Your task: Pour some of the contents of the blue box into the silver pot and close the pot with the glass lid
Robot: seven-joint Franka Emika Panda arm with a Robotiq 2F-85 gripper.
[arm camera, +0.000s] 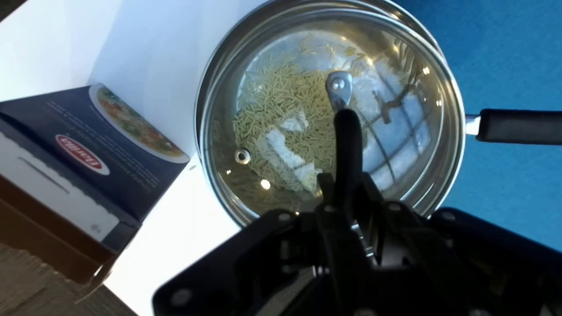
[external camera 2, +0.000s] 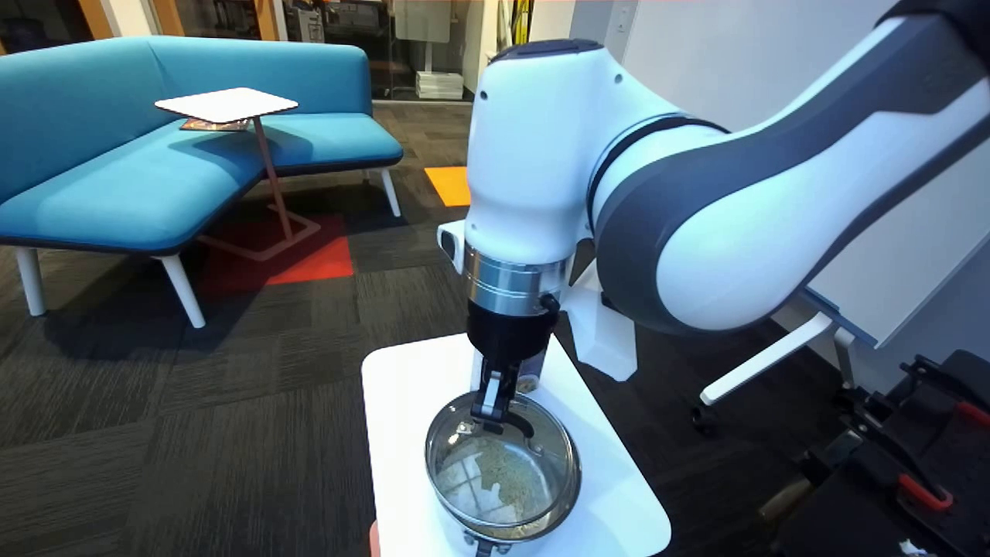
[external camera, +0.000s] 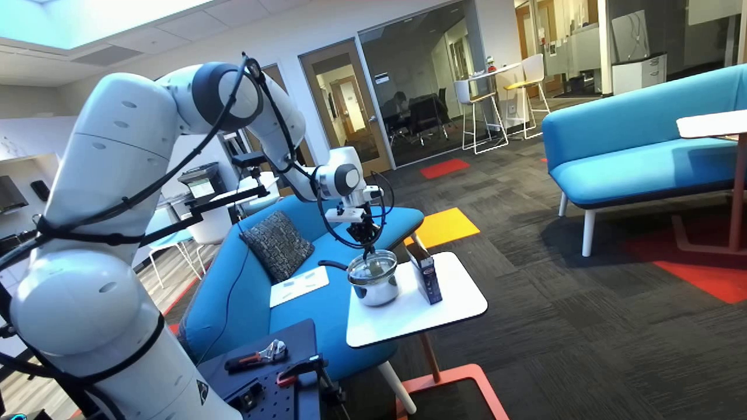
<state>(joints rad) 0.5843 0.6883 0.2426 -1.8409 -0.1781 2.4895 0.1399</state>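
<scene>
My gripper (arm camera: 345, 180) is shut on the black handle of the glass lid (arm camera: 303, 131), pointing straight down in both exterior views. The lid lies over the silver pot (external camera: 378, 293), shifted a little to one side, so part of the pot's rim shows beside it. Whether the lid rests on the rim or hovers just above it, I cannot tell. Pale grain-shaped pasta (arm camera: 285, 96) covers part of the pot's bottom, seen through the glass. Beside the pot stands the blue box (arm camera: 101, 136), upright with its top torn open; in an exterior view the gripper partly hides the box (external camera 2: 534, 370).
Pot and box share a small white table (external camera: 408, 318). The pot's black handle (arm camera: 518, 126) sticks out past the table edge toward a blue sofa (external camera: 315, 318). A grey cushion (external camera: 279, 245) leans on that sofa. A dark tool cart (external camera: 262, 373) stands near the arm's base.
</scene>
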